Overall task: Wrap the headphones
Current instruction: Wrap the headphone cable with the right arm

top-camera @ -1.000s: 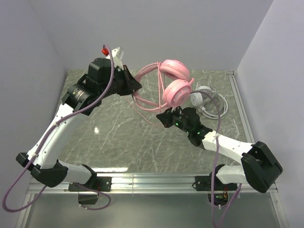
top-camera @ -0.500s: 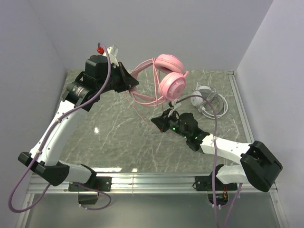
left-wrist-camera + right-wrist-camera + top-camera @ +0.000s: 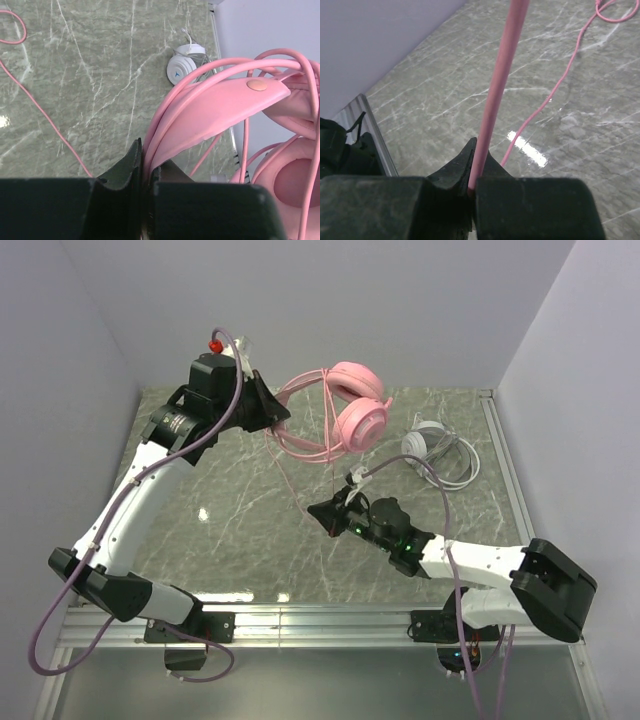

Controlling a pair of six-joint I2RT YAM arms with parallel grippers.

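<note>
While the left gripper (image 3: 274, 416) clamps the smooth band of the pink headset (image 3: 358, 412), held up near 12 o'clock, the right gripper (image 3: 320, 512) pinches its thin pink cord (image 3: 502, 75) near centre. The band runs 9-to-3, and its round padded cups hang at the 3 o'clock end. The glossy marbled table (image 3: 220, 510) stretches toward 8 o'clock. The white-grey headset (image 3: 432, 445) lies at 2 o'clock.
</note>
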